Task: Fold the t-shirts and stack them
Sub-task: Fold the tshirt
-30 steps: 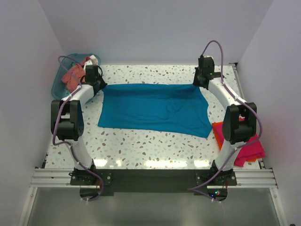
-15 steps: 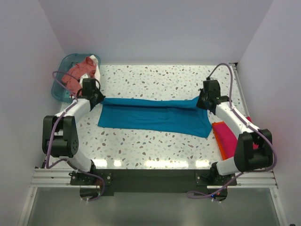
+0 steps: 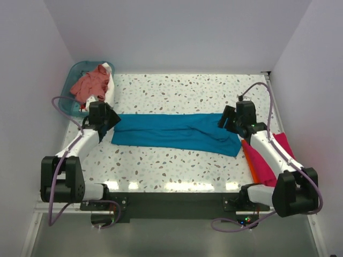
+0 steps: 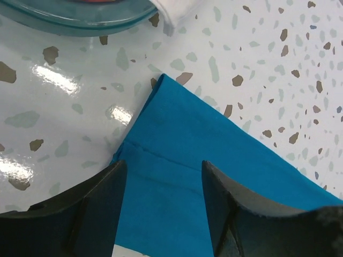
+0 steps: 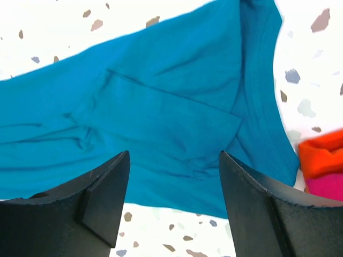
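The large teal-blue t-shirt (image 3: 171, 131) lies flat on the speckled table (image 3: 177, 91) as a long band, its far half folded over the near half. My left gripper (image 3: 109, 119) hovers open over the shirt's left end; in the left wrist view the gripper (image 4: 163, 167) has only flat teal-blue cloth (image 4: 177, 139) below its spread fingers. My right gripper (image 3: 227, 121) is open over the right end, and in its wrist view (image 5: 174, 158) the creased teal-blue cloth (image 5: 161, 107) lies loose beneath it. Neither gripper holds anything.
A translucent teal basket (image 3: 72, 85) at the far left corner holds a salmon-pink t-shirt (image 3: 91, 83) and a white one (image 3: 109, 80). A magenta-pink t-shirt (image 3: 263, 165) on an orange one (image 3: 248, 155) lies at the right edge, partly under my right arm.
Both grippers pulled the shirt's far edge toward the near side, folding it in half lengthwise. Both then opened and let the cloth go.
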Action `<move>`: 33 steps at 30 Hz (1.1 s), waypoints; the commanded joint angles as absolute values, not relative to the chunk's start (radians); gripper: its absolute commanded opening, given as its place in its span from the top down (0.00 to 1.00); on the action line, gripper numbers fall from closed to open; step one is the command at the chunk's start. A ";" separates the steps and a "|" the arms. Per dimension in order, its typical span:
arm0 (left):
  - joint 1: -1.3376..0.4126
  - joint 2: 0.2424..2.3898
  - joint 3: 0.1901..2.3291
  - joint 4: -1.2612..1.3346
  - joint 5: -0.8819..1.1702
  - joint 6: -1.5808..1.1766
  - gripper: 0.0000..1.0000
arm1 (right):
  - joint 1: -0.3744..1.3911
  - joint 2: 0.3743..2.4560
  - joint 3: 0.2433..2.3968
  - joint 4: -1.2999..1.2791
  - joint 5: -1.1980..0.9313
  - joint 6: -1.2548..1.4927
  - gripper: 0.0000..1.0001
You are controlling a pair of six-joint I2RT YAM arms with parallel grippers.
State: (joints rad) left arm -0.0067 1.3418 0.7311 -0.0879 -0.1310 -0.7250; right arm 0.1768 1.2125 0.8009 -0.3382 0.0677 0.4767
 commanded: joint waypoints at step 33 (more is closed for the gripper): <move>-0.129 1.813 1.040 -0.299 -0.233 -0.704 0.66 | 0.276 1.667 0.969 -0.356 0.218 0.684 0.39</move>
State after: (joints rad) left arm -0.1158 1.7863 1.0294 -0.2245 -0.1665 -0.6910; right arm 0.2989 1.6489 0.9627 -0.3557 0.1951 0.6334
